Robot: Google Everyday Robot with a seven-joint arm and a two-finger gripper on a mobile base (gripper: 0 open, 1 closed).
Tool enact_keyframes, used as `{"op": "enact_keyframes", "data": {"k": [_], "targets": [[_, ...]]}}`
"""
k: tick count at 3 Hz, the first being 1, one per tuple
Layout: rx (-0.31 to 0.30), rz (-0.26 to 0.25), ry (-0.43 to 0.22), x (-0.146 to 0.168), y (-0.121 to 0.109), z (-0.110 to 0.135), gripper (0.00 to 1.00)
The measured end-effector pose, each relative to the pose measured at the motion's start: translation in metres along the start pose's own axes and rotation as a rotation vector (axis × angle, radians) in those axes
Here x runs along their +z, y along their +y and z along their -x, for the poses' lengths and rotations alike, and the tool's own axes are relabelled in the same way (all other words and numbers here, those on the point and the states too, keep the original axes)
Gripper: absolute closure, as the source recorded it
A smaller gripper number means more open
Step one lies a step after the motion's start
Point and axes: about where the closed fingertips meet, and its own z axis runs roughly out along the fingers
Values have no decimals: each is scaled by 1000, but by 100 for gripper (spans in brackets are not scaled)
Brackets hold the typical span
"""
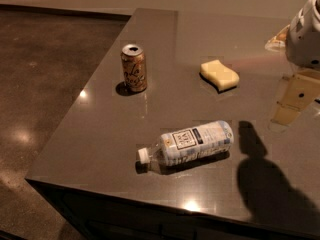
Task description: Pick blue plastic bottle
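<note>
Your gripper (296, 100) hangs at the right border of the view, behind and to the right of the blue plastic bottle (192, 141) and well apart from it. I cannot tell if it is wide or narrow, and I see nothing held in it. Its shadow (265, 181) falls just to the right of the bottle. The bottle lies on its side on the counter (100, 134), with its white cap (143, 155) at its left end, and the counter's front edge is near it. The yellow sponge (219, 75) lies behind the bottle, and the upright can (133, 68) stands behind it to the left; both are well apart from it. I think the main danger is rolling: if you touch the round body on one side first, it can roll on the smooth counter toward that edge. If you close near the cap, where the bottle becomes thin, it may slip out.
</note>
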Motion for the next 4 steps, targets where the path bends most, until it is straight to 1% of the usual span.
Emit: {"op": "enact_keyframes", "data": {"k": [1,2,4], "targets": [[0,0,0,0,0,0,0],[-34,14,-5,7,4,9,0],[-153,97,-25,36,26,37,0]]}}
